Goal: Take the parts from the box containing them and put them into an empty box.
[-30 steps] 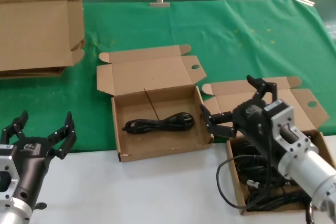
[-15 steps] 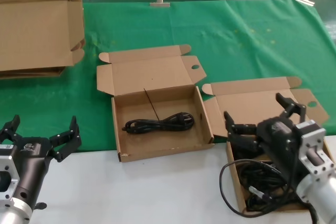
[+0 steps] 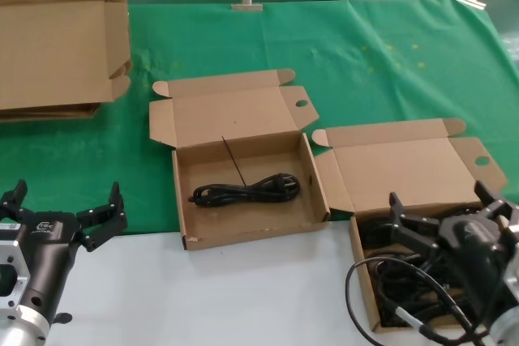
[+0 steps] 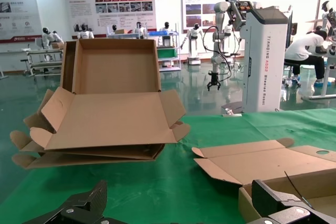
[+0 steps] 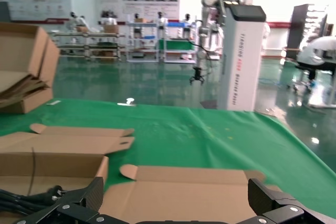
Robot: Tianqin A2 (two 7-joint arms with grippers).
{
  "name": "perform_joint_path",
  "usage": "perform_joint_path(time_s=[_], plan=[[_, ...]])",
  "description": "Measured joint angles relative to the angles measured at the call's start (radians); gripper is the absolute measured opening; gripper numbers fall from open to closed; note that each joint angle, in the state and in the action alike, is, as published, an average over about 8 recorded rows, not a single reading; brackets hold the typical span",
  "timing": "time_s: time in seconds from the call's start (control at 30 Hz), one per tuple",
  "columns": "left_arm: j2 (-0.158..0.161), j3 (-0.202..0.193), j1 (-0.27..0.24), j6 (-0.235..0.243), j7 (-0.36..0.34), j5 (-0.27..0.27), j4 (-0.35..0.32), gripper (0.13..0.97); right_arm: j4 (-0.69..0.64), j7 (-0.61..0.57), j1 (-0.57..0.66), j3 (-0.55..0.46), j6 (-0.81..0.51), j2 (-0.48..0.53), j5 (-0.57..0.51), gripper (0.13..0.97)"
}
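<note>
Two shallow brown mailer boxes lie open side by side. The middle box (image 3: pixel 180 200) holds one looped black cord (image 3: pixel 243 190), whose plug end (image 5: pixel 31 195) shows in the right wrist view. The right box (image 3: pixel 405 164) holds a tangle of black cords (image 3: pixel 389 275), partly hidden by my right arm. My right gripper (image 3: pixel 436 197) hangs open over that box's front half, above the cords, with nothing between its fingers; the box's lid (image 5: pixel 189 192) fills the gap between them in its wrist view. My left gripper (image 3: pixel 65 192) waits open at the near left, empty.
Large open cardboard boxes (image 3: pixel 57 46) are stacked at the far left, and they also show in the left wrist view as a pile (image 4: pixel 105 124). Green cloth (image 3: pixel 389 62) covers the back of the table; a white strip (image 3: pixel 243 281) runs along the front.
My right gripper has pulled back from beside the middle box, moving right and toward me until it hangs over the right box. The left gripper opened wider.
</note>
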Motion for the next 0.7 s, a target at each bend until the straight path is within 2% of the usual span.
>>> perform_joint_path(time_s=[0.7], plan=[[0.0, 0.0, 0.0, 0.0, 0.0, 0.0, 0.0, 0.966, 0.01, -0.009, -0.023, 0.01, 0.018, 0.001, 0.026, 0.966]])
